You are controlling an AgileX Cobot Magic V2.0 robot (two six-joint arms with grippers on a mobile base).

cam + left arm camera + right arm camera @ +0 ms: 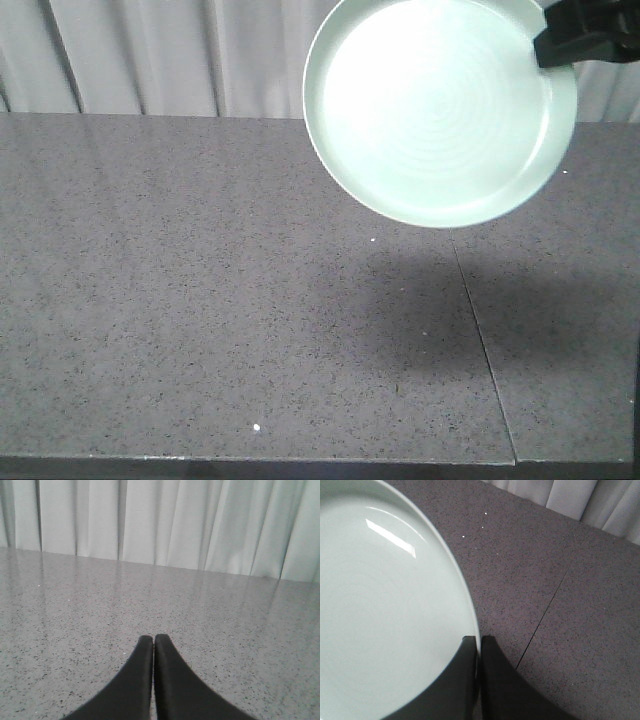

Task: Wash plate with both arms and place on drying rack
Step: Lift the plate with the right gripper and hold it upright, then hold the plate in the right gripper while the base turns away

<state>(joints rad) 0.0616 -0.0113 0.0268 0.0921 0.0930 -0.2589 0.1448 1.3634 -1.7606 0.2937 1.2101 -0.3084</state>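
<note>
The pale mint-green plate [440,105] hangs in the air at the upper right of the front view, tilted with its face toward the camera. My right gripper [560,45] is shut on the plate's right rim. In the right wrist view the plate [380,610] fills the left side, and my right gripper [479,639] pinches its rim between the two black fingers. My left gripper [153,639] is shut and empty, low over the grey speckled counter [225,630]. The drying rack is out of view.
The grey speckled counter [200,300] spans the front view, with a thin seam [485,350] running down its right part. The plate's shadow [420,300] lies on it. White curtains [150,55] hang behind. The counter's front edge [300,465] is at the bottom.
</note>
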